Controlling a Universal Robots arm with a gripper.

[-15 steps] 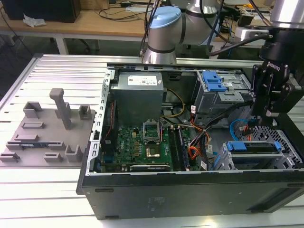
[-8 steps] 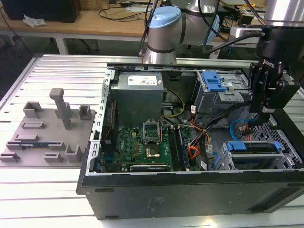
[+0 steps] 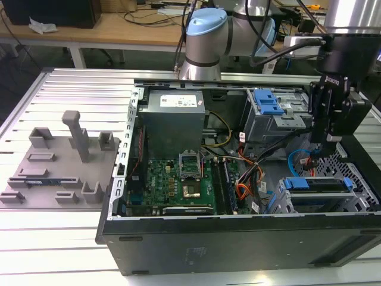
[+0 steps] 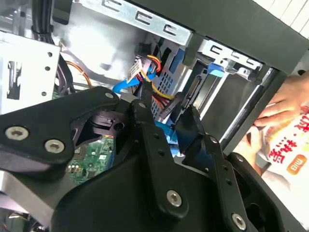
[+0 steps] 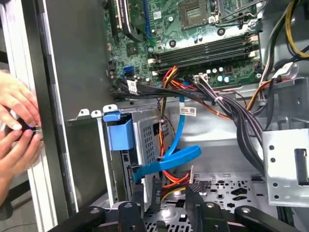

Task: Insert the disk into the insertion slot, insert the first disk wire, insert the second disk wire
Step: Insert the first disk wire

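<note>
The disk (image 3: 315,184) in its blue carrier sits inside the insertion slot (image 3: 357,179), a grey perforated cage at the case's corner on the exterior view's right. Its blue tab (image 5: 119,131) faces the case wall. My gripper (image 3: 319,155) hangs just above the back of the cage, partly closed, with a plug between its fingers (image 5: 139,192). A flat blue wire (image 5: 169,161) curves down to a black plug at the disk's rear, beside one finger. Red, yellow and orange wires (image 4: 153,73) with a black plug lie between my gripper's (image 4: 164,108) tips.
A grey bay with a blue latch (image 3: 269,102) stands behind the gripper. Bundled black cables (image 5: 236,121) cross toward the motherboard (image 3: 172,179). A person's hands (image 5: 17,126) rest at the case's outer edge. A grey fixture plate (image 3: 56,167) lies on the table, on the exterior view's left.
</note>
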